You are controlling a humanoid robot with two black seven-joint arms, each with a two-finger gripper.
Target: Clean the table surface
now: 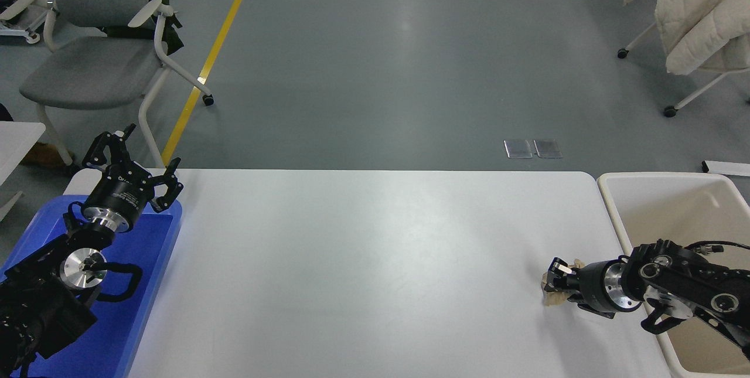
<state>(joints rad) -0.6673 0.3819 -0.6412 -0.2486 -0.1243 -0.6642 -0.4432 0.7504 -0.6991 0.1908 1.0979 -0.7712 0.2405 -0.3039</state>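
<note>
R tool [555, 284] pinches crumpled tan paper wad [551, 298] low on white tabletop [363, 261] nr beige bin [674, 202], likely its drop spot; L tool [132, 161] parked spread over blue tray [146, 284].

1. A smooth grey-green floor [381, 61] fills the upper half of the frame, with a soft patch of reflected light at top centre.
2. A painted yellow floor line [214, 53] runs diagonally from the top edge down toward the left.
3. A grey padded chair with white tube frame and castors [99, 55] stands at upper left.
4. A cream quilted coat draped over a white wheeled frame [700, 12] sits at upper right.
5. Two small shiny metal floor plates [532, 148] lie side by side right of centre.
</note>
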